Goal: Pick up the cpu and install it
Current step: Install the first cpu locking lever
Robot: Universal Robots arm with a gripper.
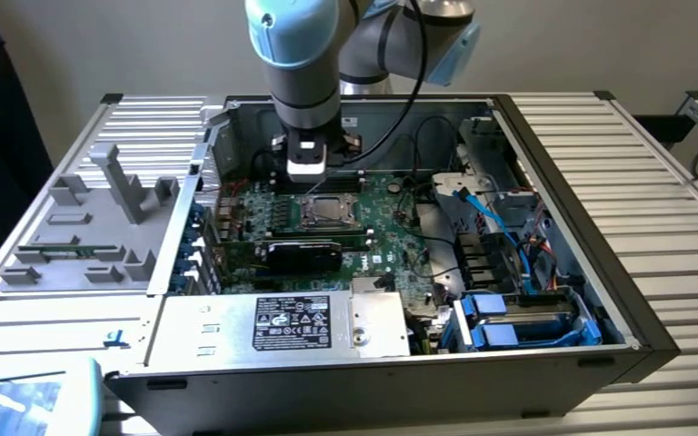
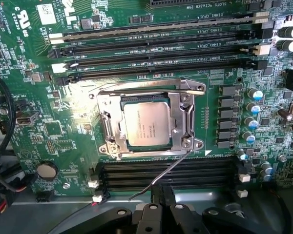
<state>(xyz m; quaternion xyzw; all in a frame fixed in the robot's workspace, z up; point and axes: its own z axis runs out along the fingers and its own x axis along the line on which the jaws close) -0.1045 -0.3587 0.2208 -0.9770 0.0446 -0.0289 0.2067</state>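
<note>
While the open black computer case (image 1: 616, 300) is lying on the ribbed metal table (image 1: 653, 154), the gripper (image 1: 309, 163) is being held above the green motherboard (image 2: 49, 126), just beyond the socket. The cpu (image 2: 147, 124), a small flat square chip with a shiny silver-grey top, is being seated inside the silver metal socket frame (image 2: 185, 126), with the thin load lever (image 2: 161, 178) sticking out beside it. The fingers are clenched almost fully; nothing is being seen grasped.

Bright, even light; motherboard (image 2: 63, 105) glare.
</note>
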